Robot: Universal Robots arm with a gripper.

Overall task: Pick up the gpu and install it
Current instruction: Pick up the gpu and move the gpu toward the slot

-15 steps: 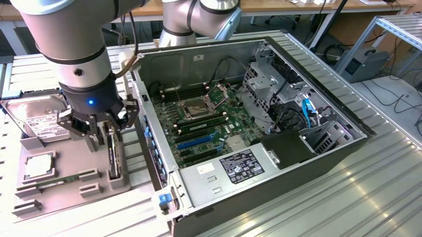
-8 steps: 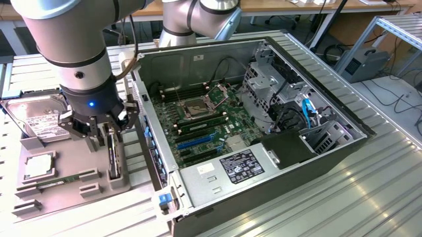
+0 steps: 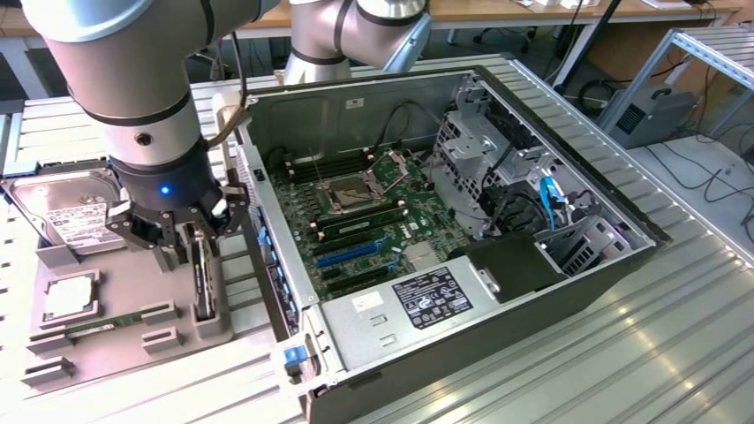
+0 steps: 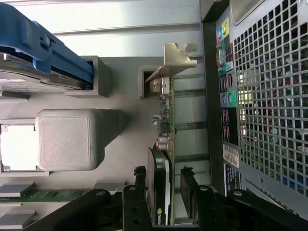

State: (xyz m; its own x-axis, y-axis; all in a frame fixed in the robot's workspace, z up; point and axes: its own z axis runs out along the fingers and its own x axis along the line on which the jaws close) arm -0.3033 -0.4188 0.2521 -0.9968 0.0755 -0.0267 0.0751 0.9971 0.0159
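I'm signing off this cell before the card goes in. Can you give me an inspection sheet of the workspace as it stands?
Surface: ribbed metal table; grey fixture tray on it at the exterior view's left.
Job's things: gpu stands on edge in its tray slot, not yet lifted; computer case lies open with the motherboard exposed.
Clutter: hard drive, square silver chip and memory stick on the tray.
Grippers: gripper open, one finger on each side of the gpu.
Cables: black bundles and a blue cable inside the case.
Surroundings: desks and a grey box behind the table.
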